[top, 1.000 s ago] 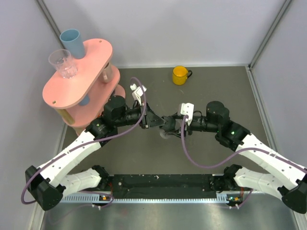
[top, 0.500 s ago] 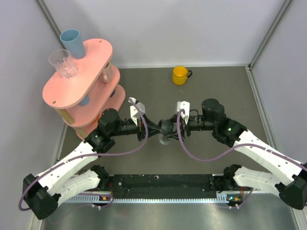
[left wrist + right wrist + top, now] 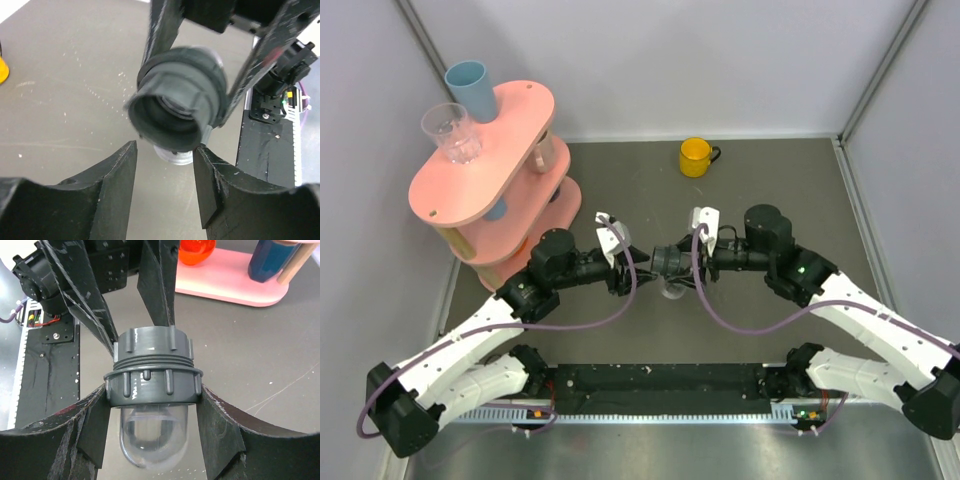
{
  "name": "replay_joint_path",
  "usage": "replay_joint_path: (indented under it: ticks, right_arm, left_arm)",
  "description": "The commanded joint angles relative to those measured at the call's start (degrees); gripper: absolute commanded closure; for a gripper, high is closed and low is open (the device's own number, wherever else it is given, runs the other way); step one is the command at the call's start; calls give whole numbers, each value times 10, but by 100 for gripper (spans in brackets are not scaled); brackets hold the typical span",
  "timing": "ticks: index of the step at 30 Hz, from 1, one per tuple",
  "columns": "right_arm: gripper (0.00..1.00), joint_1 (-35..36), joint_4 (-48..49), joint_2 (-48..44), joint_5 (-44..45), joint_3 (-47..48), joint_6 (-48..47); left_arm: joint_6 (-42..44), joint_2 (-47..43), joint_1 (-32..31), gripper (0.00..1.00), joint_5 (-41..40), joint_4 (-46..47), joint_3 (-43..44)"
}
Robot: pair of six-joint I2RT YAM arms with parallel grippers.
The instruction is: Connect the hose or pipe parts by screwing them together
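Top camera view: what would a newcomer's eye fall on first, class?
Mid-table, the right gripper clamps a grey pipe fitting with a clear dome end, and the left gripper faces it, open. Next come the pink tiered stand at the far left, carrying a blue cup and a clear glass, and the yellow mug at the back.

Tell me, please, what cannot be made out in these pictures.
- Right wrist view: the pipe fitting hides the tips of the left tool, so contact there is unclear.
- Left wrist view: the fitting's grey mouth hides part of its clear end.
- Top view: the fitting is too small, half covered by the right tool, to judge its thread.
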Motion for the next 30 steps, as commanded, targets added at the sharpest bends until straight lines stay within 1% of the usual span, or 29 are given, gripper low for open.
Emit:
replay_joint_path:
  ticks: [1, 4, 6, 7, 8, 9, 10, 11, 12, 13, 14, 16, 17, 19, 20, 21, 23, 24, 25, 30]
  right_arm:
    - [100, 3, 53, -36, -40, 44, 4]
    - [100, 3, 53, -39, -29, 39, -4]
    - [100, 3, 51, -40, -25, 36, -6]
    - [100, 3, 49, -42, -25, 35, -8]
    - [100, 2, 49, -42, -24, 33, -11]
    - [100, 3, 48, -43, -22, 32, -14]
    - [100, 2, 48, -45, -20, 30, -17]
    - [100, 3, 46, -45, -18, 29, -24]
    - [100, 3, 45, -46, -19, 28, -28]
    - [100, 3, 44, -48, -19, 28, -31]
    - [100, 3, 45, -49, -19, 26, -36]
    - [100, 3, 44, -54, -20, 24, -38]
    - [100, 3, 44, -54, -21, 23, -40]
    - [100, 3, 44, -59, -26, 20, -45]
    - [100, 2, 43, -60, -28, 19, -46]
    - [100, 2, 44, -61, -29, 17, -48]
    - [100, 3, 44, -65, -33, 14, -49]
    - [100, 3, 45, -65, -35, 14, -48]
    - [100, 3, 45, -65, -36, 14, -47]
    - [100, 3, 47, -66, -40, 14, -46]
  left_arm:
    - [-10, 1, 5, 46, -85, -27, -5]
    - [-11, -12, 5, 44, -74, -27, -11]
    - [-40, -24, 5, 43, -80, -35, -15]
    - [-54, -28, 5, 40, -98, -54, -13]
    - [-88, -35, 6, 37, -108, -72, -2]
    - [-105, -37, 11, 34, -111, -88, 6]
    - [-122, -37, 13, 32, -104, -102, 16]
    - [-159, -35, 17, 30, -101, -127, 36]
    - [-179, -31, 26, 30, -95, -138, 47]
    - [-197, -24, 32, 30, -70, -149, 57]
    - [-233, -14, 38, 30, -53, -159, 77]
    - [-268, -6, 50, 30, -13, -154, 87]
    - [-309, -6, 56, 30, 22, -149, 93]
    - [-349, -13, 59, 26, 44, -108, 87]
    - [-384, -14, 60, 25, 62, -87, 85]
    - [-400, -18, 60, 20, 67, -59, 83]
    - [-436, -18, 60, 12, 77, -39, 85]
    - [-442, -15, 60, 6, 82, -32, 88]
    - [-446, -9, 60, 2, 85, -31, 96]
    - [-441, 2, 60, 1, 74, -34, 100]
